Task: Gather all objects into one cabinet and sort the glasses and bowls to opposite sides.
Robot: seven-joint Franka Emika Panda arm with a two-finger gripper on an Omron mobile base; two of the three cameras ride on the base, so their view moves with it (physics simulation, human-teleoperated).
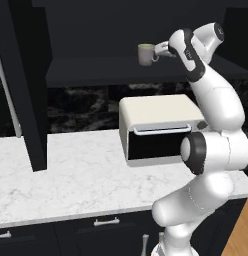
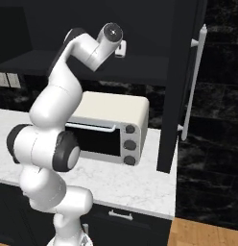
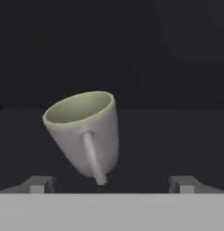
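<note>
Now at the shelf: cup between spread jaws, not gripped

Up high, the arm reaches into the black wall cabinet [image 1: 146,75], its hand level with the dark inner shelf. The grey-beige cup [image 1: 145,54] sits toward the back of that shelf, just ahead of the gripper [image 1: 157,53]. In the hand view the cup [image 3: 85,131] looks tilted, mouth toward upper left, a thin handle-like strip facing the camera; that view rolls with the hand, so I cannot tell whether the cup itself leans. From the left base view it looks upright.

Pincer: spread wide. Both finger tips [image 3: 38,185] stand far apart at the bottom of the hand view, with the cup between and beyond them, touching neither. Nothing is held.

Below the shelf, a cream toaster oven [image 2: 109,127] stands on the white marble counter [image 1: 71,175]. The tall cabinet door [image 2: 181,86] with its long silver bar handle [image 2: 193,81] stands open at the right in the right base view.

Judgement on step: either the cup is freshly placed or about to be taken; the frames do not settle which. It is already inside the cabinet, so the glass part of the gathering looks in hand. The bowls are not seen here.

Next move, if grasping: advance so the fingers straddle the cup wall, then close without tipping it. If releasing: back straight out, clear of the rim and the shelf edge.
</note>
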